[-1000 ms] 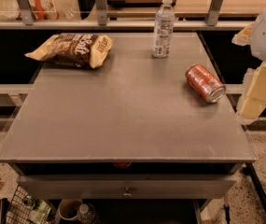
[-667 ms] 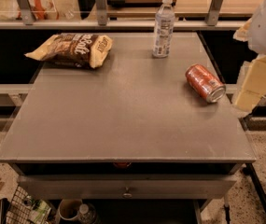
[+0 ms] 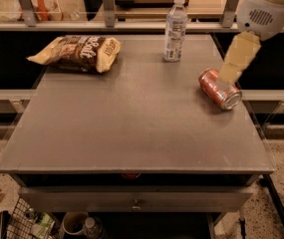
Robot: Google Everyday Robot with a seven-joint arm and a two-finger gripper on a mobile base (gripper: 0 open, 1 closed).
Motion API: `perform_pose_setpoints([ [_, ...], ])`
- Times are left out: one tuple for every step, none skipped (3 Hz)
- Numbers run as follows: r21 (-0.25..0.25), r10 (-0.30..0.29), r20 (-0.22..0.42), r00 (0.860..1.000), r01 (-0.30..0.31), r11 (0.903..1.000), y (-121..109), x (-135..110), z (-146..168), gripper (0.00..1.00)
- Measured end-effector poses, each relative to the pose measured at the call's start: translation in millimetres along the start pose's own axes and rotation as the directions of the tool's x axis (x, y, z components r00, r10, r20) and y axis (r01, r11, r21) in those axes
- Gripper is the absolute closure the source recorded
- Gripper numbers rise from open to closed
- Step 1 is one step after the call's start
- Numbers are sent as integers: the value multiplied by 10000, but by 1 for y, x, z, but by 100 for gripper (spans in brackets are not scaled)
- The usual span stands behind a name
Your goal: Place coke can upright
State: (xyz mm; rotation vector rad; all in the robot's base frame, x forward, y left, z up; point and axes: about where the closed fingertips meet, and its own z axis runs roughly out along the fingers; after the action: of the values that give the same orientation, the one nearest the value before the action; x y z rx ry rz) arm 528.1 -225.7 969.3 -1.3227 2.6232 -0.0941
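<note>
A: Biggest first?
B: Desk (image 3: 131, 128), grey flat top, fills most of the view. It has a drawer (image 3: 136, 199) under the front edge.
A: Robot?
B: White arm (image 3: 266, 9) at top right. The pale gripper (image 3: 229, 76) hangs below it, angled down-left, with its tip over the can's upper side. They overlap in view, contact unclear. Open or closed: can't tell.
A: Clutter?
B: Bag (image 3: 79, 54) of chips, lying flat at back left. Bottle (image 3: 175, 31), clear with a white cap, upright at the back, right of centre and well apart from the bag.
A: Task item?
B: Can (image 3: 220, 92), red-orange, on its side near the desk's right edge, in front and to the right of the bottle. Its silver end points front-right. Not upright.
</note>
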Motion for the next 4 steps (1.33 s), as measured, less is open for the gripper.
perform_pose_setpoints([
  [-48,1853,-355,9820,-1856,9826,-20,-8,18,0],
  [328,3600,-574,9312,-3586,9329,-30,-15,24,0],
  [504,5012,-500,8639,-4990,8651,-32,-19,29,0],
  [464,5756,-477,8163,-5738,8177,-40,-14,42,0],
])
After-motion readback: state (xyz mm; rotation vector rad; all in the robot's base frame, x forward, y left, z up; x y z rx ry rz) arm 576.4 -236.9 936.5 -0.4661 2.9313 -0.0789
